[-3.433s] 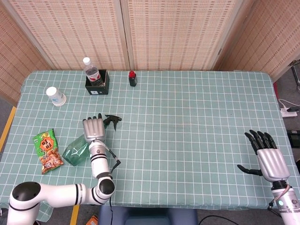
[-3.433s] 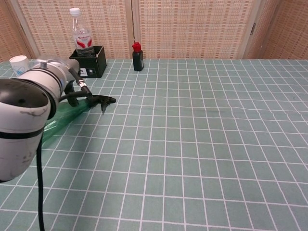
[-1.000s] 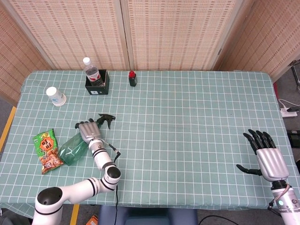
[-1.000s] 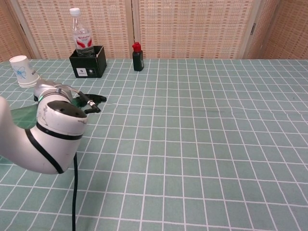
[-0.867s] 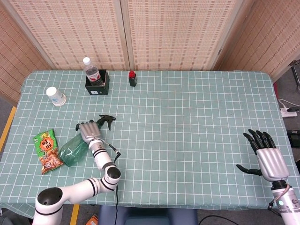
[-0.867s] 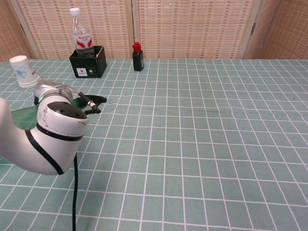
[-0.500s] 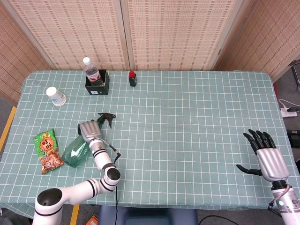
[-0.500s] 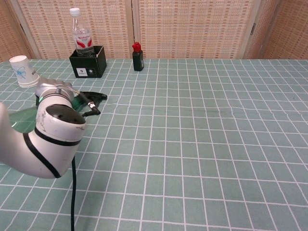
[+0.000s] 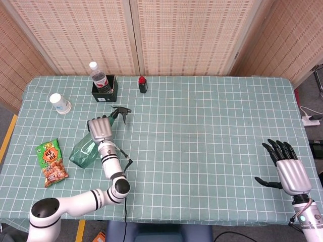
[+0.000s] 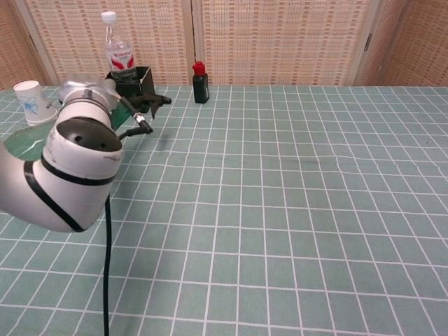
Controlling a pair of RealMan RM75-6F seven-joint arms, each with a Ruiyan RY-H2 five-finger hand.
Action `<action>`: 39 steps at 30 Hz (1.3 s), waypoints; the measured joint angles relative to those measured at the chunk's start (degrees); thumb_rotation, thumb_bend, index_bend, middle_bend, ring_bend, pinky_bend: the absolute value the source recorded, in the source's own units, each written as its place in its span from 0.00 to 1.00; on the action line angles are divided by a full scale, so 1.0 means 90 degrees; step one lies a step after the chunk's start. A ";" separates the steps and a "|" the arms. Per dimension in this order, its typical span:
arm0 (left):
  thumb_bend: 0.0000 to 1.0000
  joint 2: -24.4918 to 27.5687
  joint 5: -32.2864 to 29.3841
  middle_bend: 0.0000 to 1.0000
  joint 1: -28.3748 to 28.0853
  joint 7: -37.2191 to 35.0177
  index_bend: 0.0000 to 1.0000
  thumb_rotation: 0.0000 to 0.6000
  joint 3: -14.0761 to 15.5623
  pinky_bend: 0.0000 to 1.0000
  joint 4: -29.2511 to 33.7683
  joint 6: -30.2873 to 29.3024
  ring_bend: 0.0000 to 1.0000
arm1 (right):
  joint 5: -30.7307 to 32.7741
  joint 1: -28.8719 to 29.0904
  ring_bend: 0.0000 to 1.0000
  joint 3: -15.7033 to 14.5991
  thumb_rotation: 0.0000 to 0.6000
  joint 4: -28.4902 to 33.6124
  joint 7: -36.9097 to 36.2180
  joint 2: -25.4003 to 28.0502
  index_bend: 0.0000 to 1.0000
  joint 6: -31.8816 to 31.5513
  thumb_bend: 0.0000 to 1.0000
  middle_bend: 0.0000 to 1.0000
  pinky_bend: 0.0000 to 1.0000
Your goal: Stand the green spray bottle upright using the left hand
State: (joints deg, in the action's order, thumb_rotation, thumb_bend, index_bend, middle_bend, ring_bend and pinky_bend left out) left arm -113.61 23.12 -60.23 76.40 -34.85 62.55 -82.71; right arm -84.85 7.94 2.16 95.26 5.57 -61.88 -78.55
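Two robot hands show. Left hand [image 9: 100, 129] grips green spray bottle [image 9: 84, 150] near its neck, bottle tilted, black nozzle [image 9: 120, 112] pointing toward table's far side. Right hand [image 9: 285, 169] holds nothing, fingers spread, at table's [image 9: 212, 126] near right edge. Snack bag [image 9: 51, 163] lies w/in reach, left of bottle.

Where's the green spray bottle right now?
In the head view, the green spray bottle is on the table's left side, gripped by the left hand, tilted, its black nozzle toward the black box; the snack bag lies to its left.

Green-checked table [image 9: 202, 131], snack bag [image 9: 51, 162], perhaps chips
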 measured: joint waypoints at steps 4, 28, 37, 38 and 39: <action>0.27 0.0321 0.0417 0.59 0.0068 -0.0943 0.40 1.00 -0.0211 0.53 0.0778 -0.0024 0.52 | -0.0011 -0.0005 0.00 -0.0003 1.00 -0.0003 0.0041 -0.0010 0.12 -0.0016 0.06 0.03 0.00; 0.27 0.2002 0.3149 0.59 0.2284 -0.9150 0.39 1.00 -0.0830 0.48 0.3286 0.1922 0.51 | 0.0474 -0.0057 0.00 0.0185 1.00 0.0122 0.0668 -0.0266 0.12 -0.0120 0.06 0.03 0.00; 0.26 0.1817 0.4446 0.56 0.2427 -1.1876 0.36 1.00 -0.0886 0.47 0.2244 0.1641 0.48 | 0.0629 -0.0082 0.00 0.0206 1.00 0.0187 0.0781 -0.0250 0.12 -0.0101 0.06 0.03 0.00; 0.26 0.1775 0.4472 0.56 0.2394 -1.2054 0.35 1.00 -0.0906 0.47 0.2058 0.1614 0.47 | 0.0657 -0.0083 0.00 0.0208 1.00 0.0197 0.0824 -0.0251 0.12 -0.0095 0.06 0.03 0.00; 0.26 0.1736 0.4515 0.55 0.2354 -1.2182 0.34 1.00 -0.0913 0.47 0.1874 0.1583 0.47 | 0.0703 -0.0084 0.00 0.0213 1.00 0.0214 0.0885 -0.0251 0.12 -0.0088 0.06 0.03 0.00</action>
State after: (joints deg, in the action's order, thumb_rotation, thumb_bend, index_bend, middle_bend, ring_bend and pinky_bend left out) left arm -97.99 63.76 -39.04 -33.24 -43.07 79.41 -68.46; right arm -78.52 7.18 4.08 97.18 13.53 -64.14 -79.34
